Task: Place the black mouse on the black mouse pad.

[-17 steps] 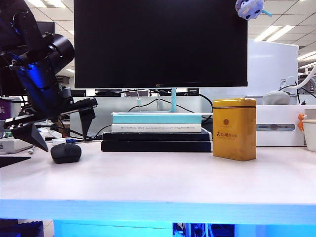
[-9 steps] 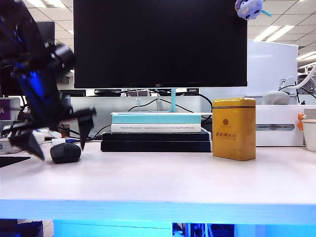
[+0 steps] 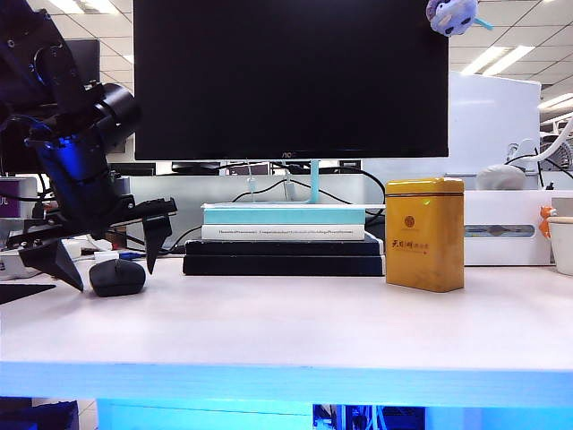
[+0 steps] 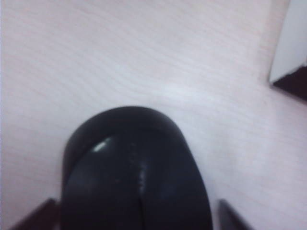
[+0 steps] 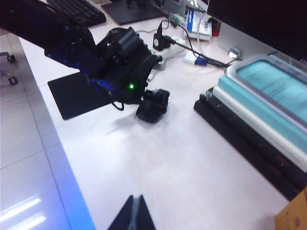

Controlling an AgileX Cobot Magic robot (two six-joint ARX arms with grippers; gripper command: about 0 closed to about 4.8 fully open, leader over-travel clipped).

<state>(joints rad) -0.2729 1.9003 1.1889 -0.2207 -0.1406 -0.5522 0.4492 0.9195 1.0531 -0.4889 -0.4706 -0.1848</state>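
Observation:
The black mouse [image 3: 117, 278] lies on the pale table at the far left, just right of the black mouse pad's pointed corner [image 3: 20, 292]. My left gripper [image 3: 111, 271] is open and straddles the mouse, one finger [image 3: 59, 260] on the pad side and the other [image 3: 155, 233] towards the books. In the left wrist view the mouse [image 4: 134, 177] fills the space between the two fingertips [image 4: 37, 218]. The right wrist view shows the mouse [image 5: 147, 114] under the left arm, beside the mouse pad [image 5: 72, 98]. My right gripper [image 5: 135, 200] hovers shut and empty, well away from the mouse.
A stack of books on black slabs [image 3: 283, 242] stands under the monitor [image 3: 291, 79]. A yellow tin [image 3: 425, 234] is at the right, a white box [image 3: 506, 228] behind it. Cables and a power strip [image 5: 172, 45] lie behind the mouse, and a keyboard [image 5: 76, 12] beyond the pad.
The left gripper has come down from above the mouse, so its open fingers now flank it. The mouse has not moved.

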